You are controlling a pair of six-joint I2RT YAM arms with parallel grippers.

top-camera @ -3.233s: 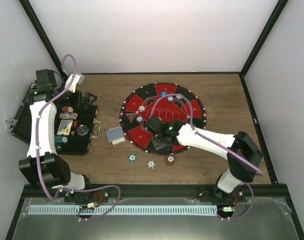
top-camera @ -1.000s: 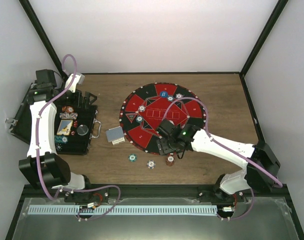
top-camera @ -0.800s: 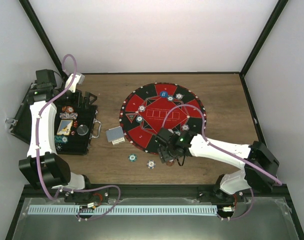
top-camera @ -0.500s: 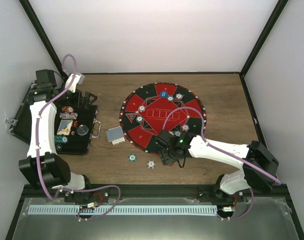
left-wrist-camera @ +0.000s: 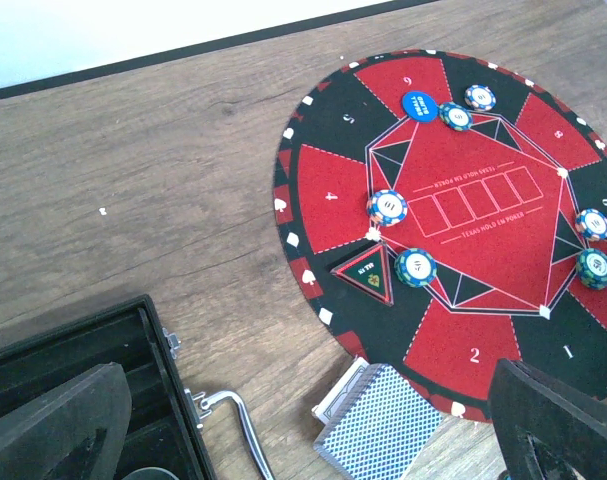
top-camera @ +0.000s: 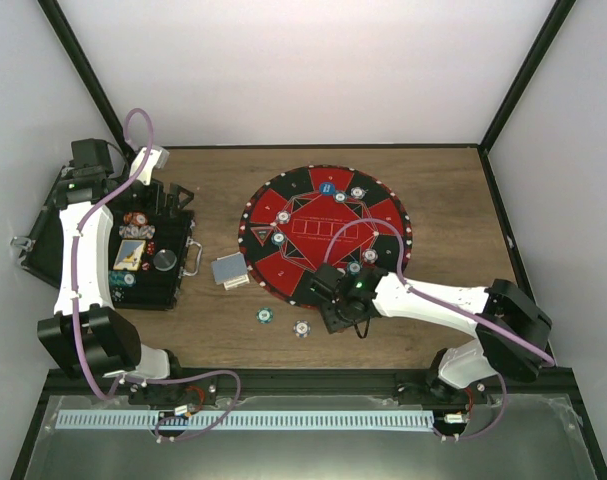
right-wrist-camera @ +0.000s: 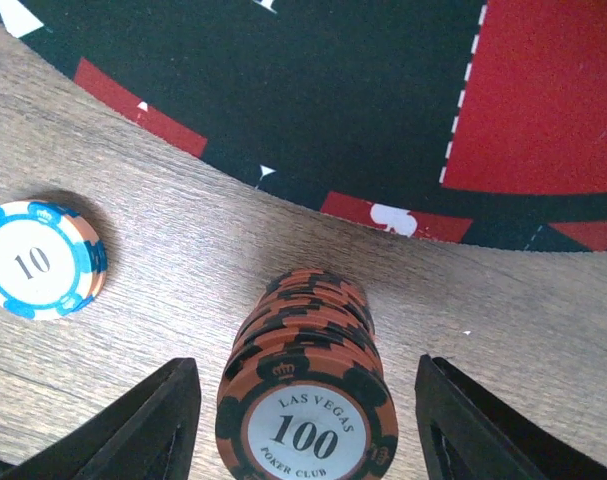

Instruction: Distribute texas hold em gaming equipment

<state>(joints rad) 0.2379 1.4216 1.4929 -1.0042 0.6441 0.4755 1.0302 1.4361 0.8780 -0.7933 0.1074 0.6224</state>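
A stack of orange-and-black "100" poker chips (right-wrist-camera: 308,395) stands on the wood just off the mat's near edge. My right gripper (right-wrist-camera: 308,430) is open, with one finger (right-wrist-camera: 153,425) on each side of the stack and a gap on both sides. In the top view my right gripper (top-camera: 340,315) hides the stack. A blue "10" chip (right-wrist-camera: 38,262) lies to its left. The card deck (left-wrist-camera: 383,432) with grey-blue backs lies by the mat (left-wrist-camera: 333,200). My left gripper (left-wrist-camera: 303,440) is open and empty above the case's edge.
Several chips (left-wrist-camera: 388,207) and a blue button disc (left-wrist-camera: 419,103) sit on the mat. A teal chip (top-camera: 266,315) and a blue chip (top-camera: 302,328) lie on the wood near the front. The open black case (top-camera: 148,285) holds more chips at the left.
My right gripper has moved off the mat toward the near edge and has come down round the orange chip stack. The left arm has not moved.
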